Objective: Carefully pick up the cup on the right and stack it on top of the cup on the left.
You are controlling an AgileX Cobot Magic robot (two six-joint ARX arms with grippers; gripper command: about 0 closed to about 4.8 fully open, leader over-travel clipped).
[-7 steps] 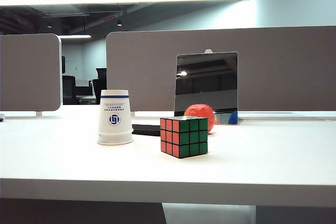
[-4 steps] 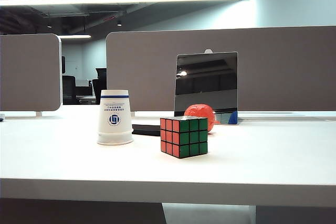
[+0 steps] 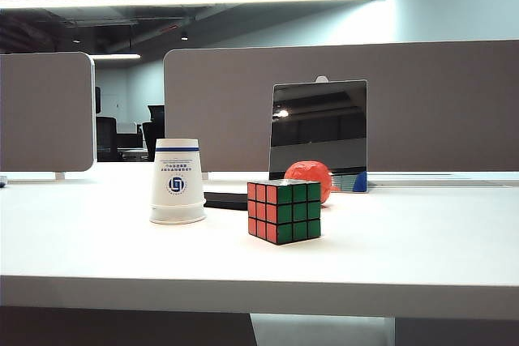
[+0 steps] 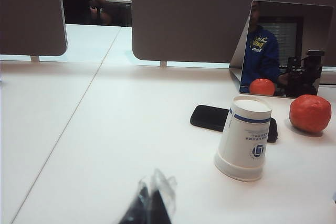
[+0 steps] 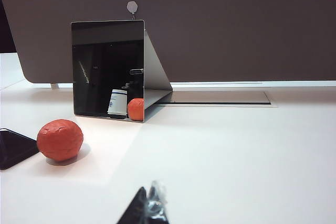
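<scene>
One white paper cup [image 3: 177, 181] with a blue band and logo stands upside down on the white table [image 3: 405, 257], left of centre. I cannot tell whether it is a single cup or two stacked. No separate cup on the right shows in any view. In the left wrist view the cup [image 4: 244, 137] is ahead of my left gripper [image 4: 149, 203] and well apart from it. That gripper's black fingertips are pressed together, shut on nothing. My right gripper [image 5: 148, 205] is also shut and empty, well above bare table. Neither gripper shows in the exterior view.
A Rubik's cube [image 3: 284, 211] sits to the right of the cup and nearer the camera. Behind it lie a red ball [image 3: 310, 178] and a black phone [image 3: 225, 199]. A leaning mirror [image 3: 318, 135] stands against grey partitions [image 3: 438, 103] at the back.
</scene>
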